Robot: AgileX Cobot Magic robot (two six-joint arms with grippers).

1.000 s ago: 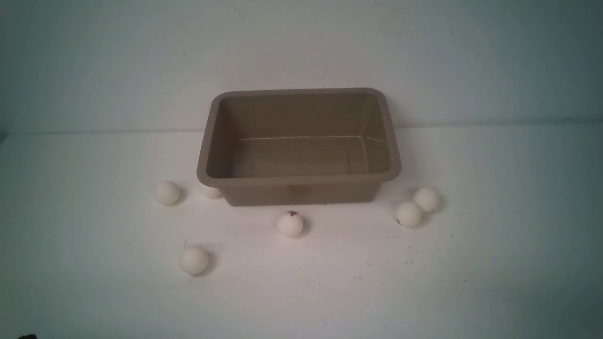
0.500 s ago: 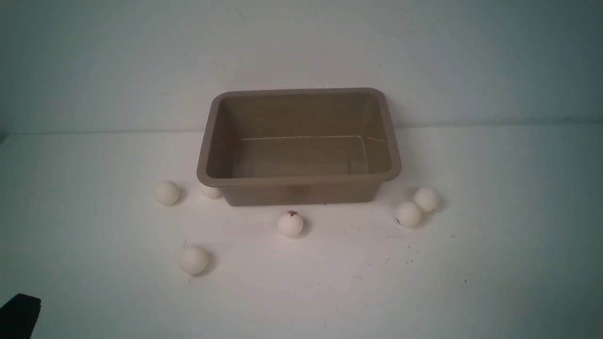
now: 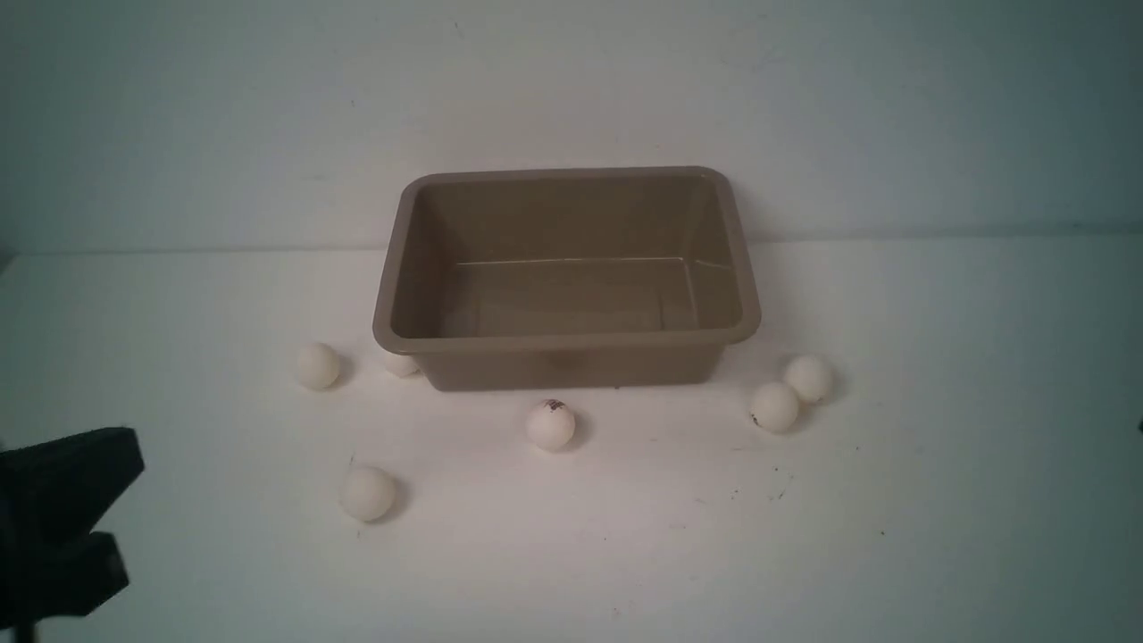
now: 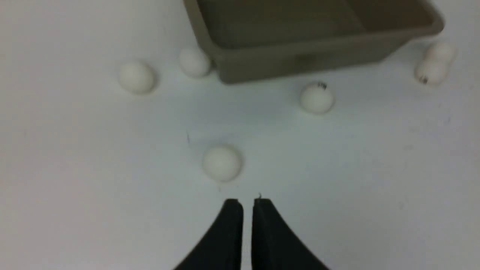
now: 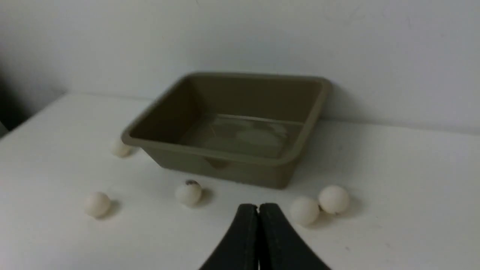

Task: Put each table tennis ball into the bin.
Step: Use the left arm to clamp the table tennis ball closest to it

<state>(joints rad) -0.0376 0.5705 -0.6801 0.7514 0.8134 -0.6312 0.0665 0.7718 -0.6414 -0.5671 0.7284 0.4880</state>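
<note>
Black and almost shut, our left hand (image 4: 246,205) was at the near left side of the white worktop (image 3: 571,554). We saw only a thin gap between its two tips, and it held nothing. The closest ball (image 3: 367,493) sat just ahead of it, well apart from the other balls. A ball is round, so no side was better to come from. We thought this ball should go first, and the hand would need to open before it could fit around it. Further back sat a second ball (image 3: 318,365), and a third ball (image 3: 400,363) hid partly under the rim of the brown bin (image 3: 563,342). The bin had nothing in it. A marked ball (image 3: 550,425) sat just in front of it. On the right, a fifth ball (image 3: 774,406) and a sixth ball (image 3: 809,378) sat side by side. Our right hand (image 5: 258,208) was shut tight, empty, and nearer to those two.
</note>
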